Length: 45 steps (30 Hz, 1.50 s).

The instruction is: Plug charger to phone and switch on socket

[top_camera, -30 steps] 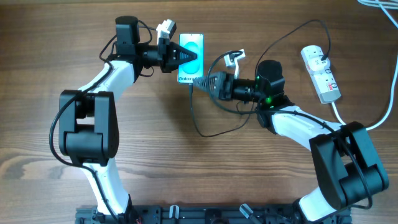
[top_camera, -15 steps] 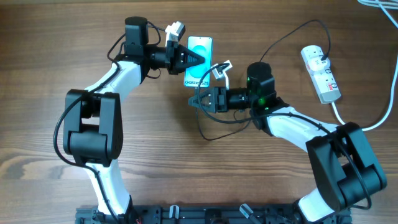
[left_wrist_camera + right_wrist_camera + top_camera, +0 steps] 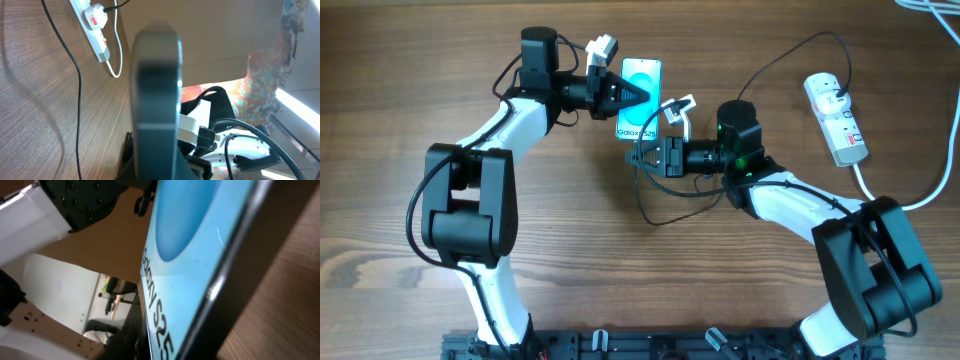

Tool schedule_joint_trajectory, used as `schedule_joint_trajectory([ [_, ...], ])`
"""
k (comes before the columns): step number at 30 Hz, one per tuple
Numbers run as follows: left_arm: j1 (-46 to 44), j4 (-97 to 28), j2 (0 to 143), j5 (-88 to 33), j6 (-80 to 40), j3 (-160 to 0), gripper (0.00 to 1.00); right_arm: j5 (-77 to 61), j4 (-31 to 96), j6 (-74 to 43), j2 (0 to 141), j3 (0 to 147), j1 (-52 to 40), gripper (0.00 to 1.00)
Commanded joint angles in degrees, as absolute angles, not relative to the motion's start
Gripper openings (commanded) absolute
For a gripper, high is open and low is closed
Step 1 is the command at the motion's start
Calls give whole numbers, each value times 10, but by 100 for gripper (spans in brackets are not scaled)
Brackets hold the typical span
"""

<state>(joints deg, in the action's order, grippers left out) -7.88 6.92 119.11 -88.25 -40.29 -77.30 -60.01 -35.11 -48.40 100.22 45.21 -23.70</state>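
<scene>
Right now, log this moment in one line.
left gripper: shut on phone | right gripper: at charger, grip unclear | socket: untouched

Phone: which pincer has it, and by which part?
Left pincer is shut on the phone, pinching screen and back at mid-length of the long edge nearest that arm. Right pincer: not holding it.
</scene>
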Motion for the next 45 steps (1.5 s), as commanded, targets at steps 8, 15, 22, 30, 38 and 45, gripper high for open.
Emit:
schedule_joint_trajectory([
  [8, -66, 70, 1188, -902, -442, -771, 4, -595, -366, -525, 1001, 460, -237, 17],
  [15, -66, 67, 1188, -903, -442, -771, 4, -576, -411, -577, 1001, 460, -237, 4],
  [22, -66, 67, 1188, -904, -439, -771, 4, -550, -430, -636, 1001, 460, -201, 4],
  [30, -79, 67, 1188, -903, -439, -771, 4, -494, -443, -613, 1001, 461, -201, 4],
  [38, -79, 67, 1188, -904, -439, -771, 4, -434, -475, -615, 1001, 461, -199, 4],
  [45, -74, 67, 1188, -904, -428, -771, 4, -505, -463, -564, 1001, 461, -197, 100],
])
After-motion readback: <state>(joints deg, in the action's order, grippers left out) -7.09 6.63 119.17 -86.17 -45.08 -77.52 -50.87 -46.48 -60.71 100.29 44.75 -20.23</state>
